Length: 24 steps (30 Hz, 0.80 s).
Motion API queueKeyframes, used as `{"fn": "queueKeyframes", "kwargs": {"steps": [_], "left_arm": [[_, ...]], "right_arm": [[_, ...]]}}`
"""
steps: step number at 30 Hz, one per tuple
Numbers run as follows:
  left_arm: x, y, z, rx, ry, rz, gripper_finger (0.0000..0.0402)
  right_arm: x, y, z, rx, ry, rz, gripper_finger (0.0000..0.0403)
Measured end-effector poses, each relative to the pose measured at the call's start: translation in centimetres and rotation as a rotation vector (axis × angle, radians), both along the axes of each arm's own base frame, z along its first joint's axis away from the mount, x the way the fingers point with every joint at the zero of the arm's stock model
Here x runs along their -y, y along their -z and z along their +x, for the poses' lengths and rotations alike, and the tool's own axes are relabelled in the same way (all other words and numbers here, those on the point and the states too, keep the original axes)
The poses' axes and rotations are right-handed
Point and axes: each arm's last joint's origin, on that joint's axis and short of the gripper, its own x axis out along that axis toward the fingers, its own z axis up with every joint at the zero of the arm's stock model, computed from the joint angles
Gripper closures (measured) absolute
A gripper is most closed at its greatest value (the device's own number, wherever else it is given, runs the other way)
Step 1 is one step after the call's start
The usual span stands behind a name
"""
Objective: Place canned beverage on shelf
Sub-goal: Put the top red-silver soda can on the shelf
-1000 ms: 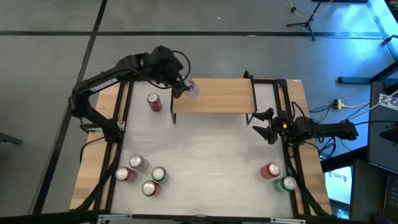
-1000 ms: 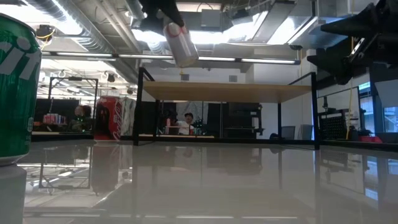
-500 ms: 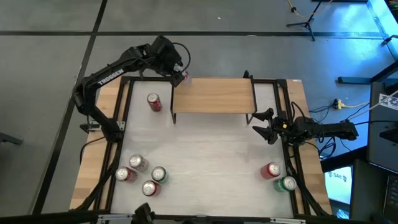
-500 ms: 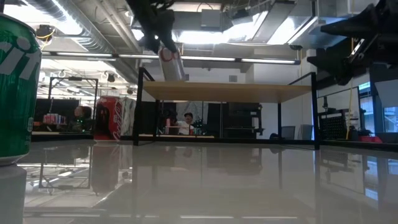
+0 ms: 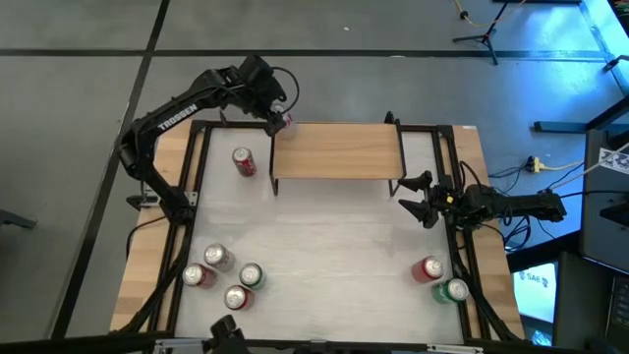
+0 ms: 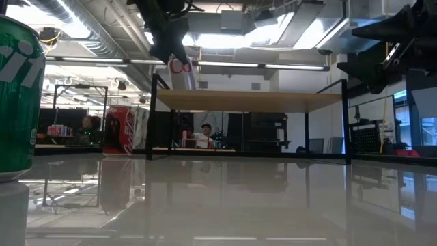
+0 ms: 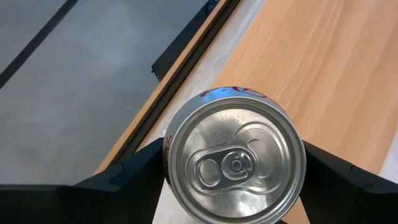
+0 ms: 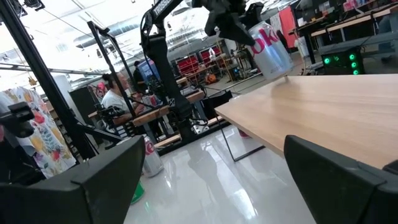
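A silver can with red lettering (image 7: 235, 162) hangs at the far left corner of the shelf (image 5: 339, 149), a light wood plank on thin black legs. My left gripper (image 5: 282, 115) is shut on this can. In the right wrist view the can (image 8: 268, 46) is tilted, its lower end right at the plank's corner (image 8: 292, 81); whether it touches the wood I cannot tell. My right gripper (image 5: 418, 197) waits open at the table's right side, beside the shelf's right end, with nothing between its fingers. My left gripper pinches the can's side wall (image 7: 171, 158) between its two fingers (image 7: 134, 171), one on each side, just below the top rim. The fingers slant down from the far left. The can is tilted, its tab end toward the wrist, its bottom toward the shelf's corner.
A red can (image 5: 243, 161) stands on the white table left of the shelf. Several cans (image 5: 224, 278) cluster at the near left, two more (image 5: 439, 278) at the near right; the green one (image 6: 17, 96) fills the low view's left edge.
My left gripper has carried the can from above the shelf's left end toward the table's far edge and a little left, sinking slightly, to the plank's far left corner. It stays shut on the can.
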Motion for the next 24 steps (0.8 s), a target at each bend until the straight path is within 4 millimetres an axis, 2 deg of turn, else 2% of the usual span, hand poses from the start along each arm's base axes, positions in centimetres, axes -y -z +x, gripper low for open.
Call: {"fn": "queueKeyframes", "kwargs": {"steps": [7, 24], "left_arm": [[-0.4, 0.9, 0.9, -0.015, 0.012, -0.014, 0.0117], [0.1, 1.0, 1.4, 0.001, 0.046, -0.038, 0.0117]], "right_arm": [[0.0, 0.0, 0.0, 0.0, 0.0, 0.0, 0.0022], [0.0, 0.0, 0.0, 0.0, -0.001, -0.001, 0.0022]]}}
